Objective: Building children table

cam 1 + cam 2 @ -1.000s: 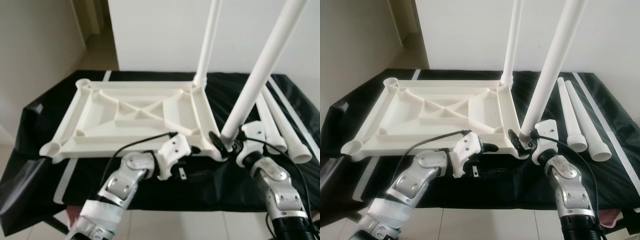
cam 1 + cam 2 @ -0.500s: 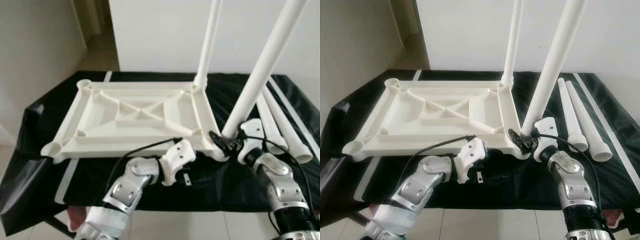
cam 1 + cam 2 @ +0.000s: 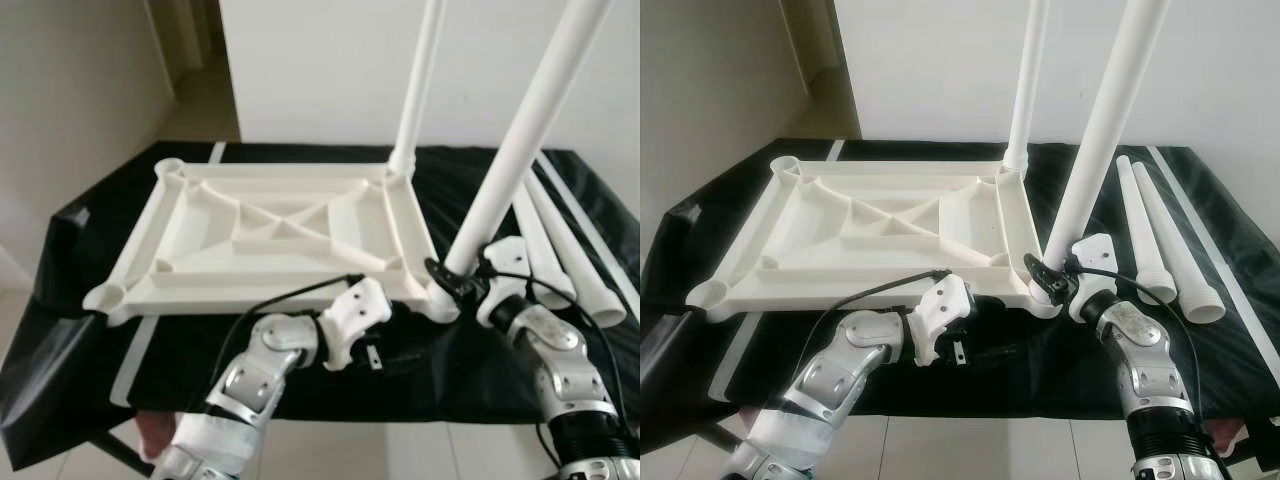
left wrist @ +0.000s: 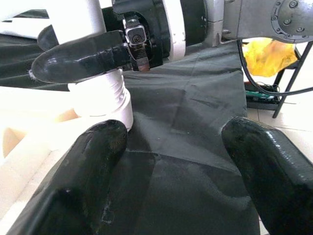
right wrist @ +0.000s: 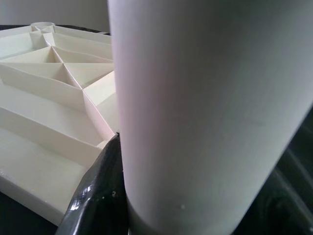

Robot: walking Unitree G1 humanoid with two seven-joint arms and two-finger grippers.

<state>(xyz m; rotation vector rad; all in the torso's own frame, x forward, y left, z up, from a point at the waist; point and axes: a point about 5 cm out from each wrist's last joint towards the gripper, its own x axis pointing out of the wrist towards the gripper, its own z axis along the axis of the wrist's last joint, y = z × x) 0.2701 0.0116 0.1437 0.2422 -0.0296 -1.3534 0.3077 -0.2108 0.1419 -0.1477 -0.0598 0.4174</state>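
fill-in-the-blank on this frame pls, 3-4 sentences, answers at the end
1. The white plastic tabletop lies upside down on a ____ cloth.
2. The right gripper is shut on the base of the near white leg, which stands at the tabletop's near ____ corner.
3. ____ loose white legs lie on the cloth to the robot's right.
4. The left gripper has its fingers ____, holding nothing.

Missing words: black; right; Two; open
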